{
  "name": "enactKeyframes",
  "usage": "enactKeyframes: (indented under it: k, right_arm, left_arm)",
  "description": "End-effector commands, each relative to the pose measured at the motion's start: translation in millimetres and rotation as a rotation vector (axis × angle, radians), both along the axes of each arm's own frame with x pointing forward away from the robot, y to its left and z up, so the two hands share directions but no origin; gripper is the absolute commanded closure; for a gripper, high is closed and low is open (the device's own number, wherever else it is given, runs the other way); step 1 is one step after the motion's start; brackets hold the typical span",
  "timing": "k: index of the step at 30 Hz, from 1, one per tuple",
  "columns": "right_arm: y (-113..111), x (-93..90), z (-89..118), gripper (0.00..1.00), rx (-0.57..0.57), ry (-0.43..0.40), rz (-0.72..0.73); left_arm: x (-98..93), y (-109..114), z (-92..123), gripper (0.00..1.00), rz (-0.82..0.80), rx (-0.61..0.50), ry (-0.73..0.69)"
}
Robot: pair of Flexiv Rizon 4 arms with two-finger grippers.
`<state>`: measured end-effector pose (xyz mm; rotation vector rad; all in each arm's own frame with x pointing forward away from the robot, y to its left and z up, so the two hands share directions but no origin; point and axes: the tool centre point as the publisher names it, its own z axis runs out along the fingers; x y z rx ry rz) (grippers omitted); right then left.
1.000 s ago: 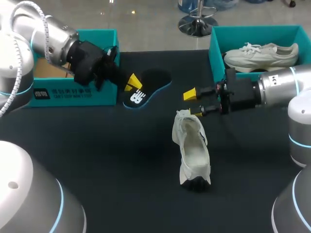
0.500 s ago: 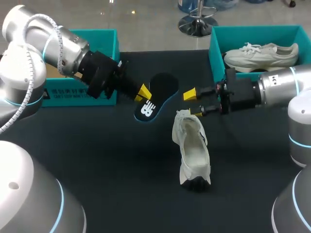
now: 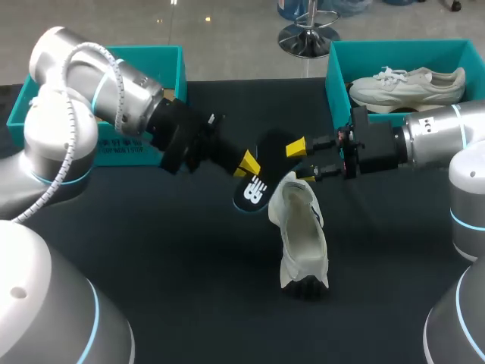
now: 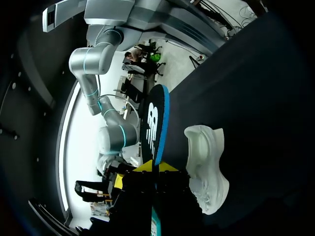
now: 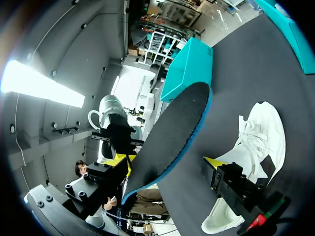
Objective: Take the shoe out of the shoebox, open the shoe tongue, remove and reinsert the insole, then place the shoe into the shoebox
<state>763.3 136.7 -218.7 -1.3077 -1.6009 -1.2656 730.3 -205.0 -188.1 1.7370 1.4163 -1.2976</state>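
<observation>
A black insole [image 3: 255,184] with a blue rim hangs tilted above the table, and my left gripper [image 3: 246,163] is shut on its edge. It hovers just left of the collar of a white shoe [image 3: 301,236] that lies on the dark table. In the left wrist view the insole [image 4: 153,125] stands out ahead of the yellow tips [image 4: 152,166], with the shoe [image 4: 206,172] beside it. My right gripper [image 3: 301,161] is open, above the shoe's collar and close to the insole's far end. In the right wrist view the insole [image 5: 172,137] lies ahead, beside the shoe [image 5: 251,147].
A teal shoebox [image 3: 337,76] at the back right holds a second white shoe [image 3: 409,83]. Another teal box [image 3: 168,64] stands at the back left, behind my left arm. The dark table [image 3: 189,273] stretches in front of the shoe.
My left arm has carried the insole to the right, from beside the left box to the shoe's collar. The right arm and the shoe have stayed where they were.
</observation>
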Motion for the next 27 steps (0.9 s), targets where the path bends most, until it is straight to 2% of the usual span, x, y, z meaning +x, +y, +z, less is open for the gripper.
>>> enactKeyframes:
  k: [1, 12, 13, 14, 27]
  right_arm:
    - [1.6, 0.5, -1.0, 0.00, -0.001, 0.000, -0.001]
    - [1.6, 0.5, -1.0, 0.00, -0.001, 0.000, -0.001]
    - [1.6, 0.5, -1.0, 0.59, -0.001, 0.000, -0.001]
    - [1.6, 0.5, -1.0, 1.00, -0.001, 0.000, -0.001]
    - [1.6, 0.5, -1.0, 1.00, -0.001, 0.000, -0.001]
  left_arm:
    - [-0.2, -17.3, -6.4, 1.00, -0.008, -0.003, -0.003]
    - [3.0, -30.9, -7.7, 1.00, -0.006, -0.003, -0.019]
    - [3.1, -30.9, -7.9, 1.00, -0.006, -0.001, -0.019]
    - [3.1, -30.7, -8.5, 1.00, -0.005, 0.001, -0.019]
    - [2.1, -29.3, -12.8, 1.00, 0.017, 0.033, -0.029]
